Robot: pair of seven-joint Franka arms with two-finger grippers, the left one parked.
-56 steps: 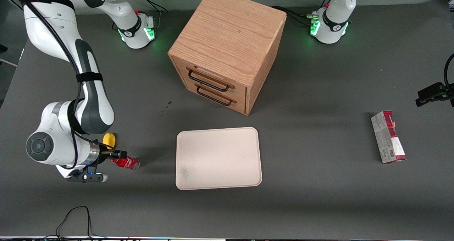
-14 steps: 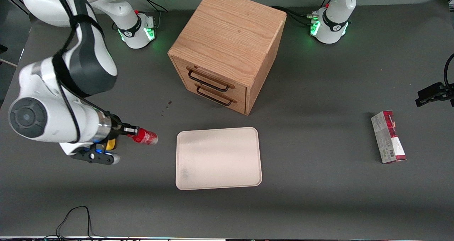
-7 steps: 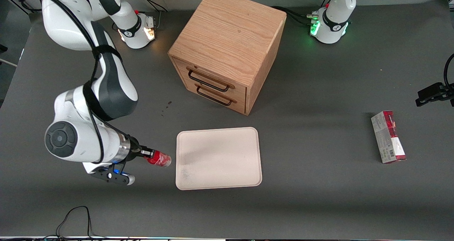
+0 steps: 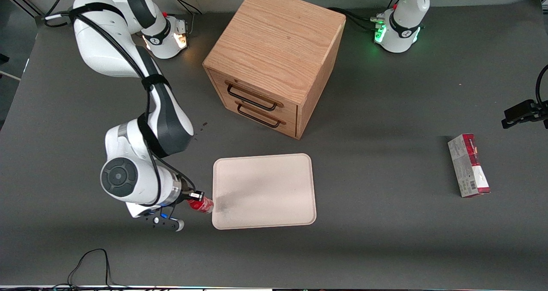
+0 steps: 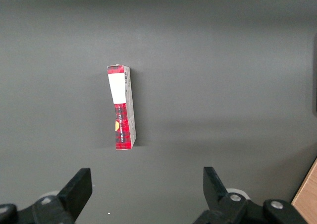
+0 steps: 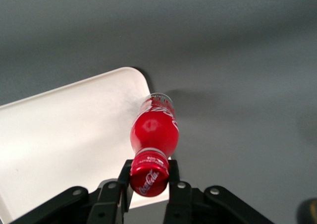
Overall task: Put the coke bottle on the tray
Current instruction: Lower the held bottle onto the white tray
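Observation:
My right gripper [image 4: 195,199] [image 6: 148,177] is shut on the red cap of the coke bottle [image 4: 202,205] [image 6: 154,130] and holds it off the table. The bottle points its clear base away from the fingers and hangs at the rim of the cream-white tray [image 4: 264,191] [image 6: 59,140], by the tray's corner nearest the front camera on the working arm's side. Its base overlaps the rim in the wrist view. The tray lies flat in front of the wooden cabinet's drawers and holds nothing.
A wooden cabinet [image 4: 276,60] with two drawers stands farther from the front camera than the tray. A red-and-grey carton [image 4: 468,165] [image 5: 121,107] lies toward the parked arm's end of the table. A black cable [image 4: 87,263] loops at the table's near edge.
The right arm has carried the coke bottle from the working arm's end of the table to the tray's edge, and a little nearer the front camera. The grip has shut on the cap.

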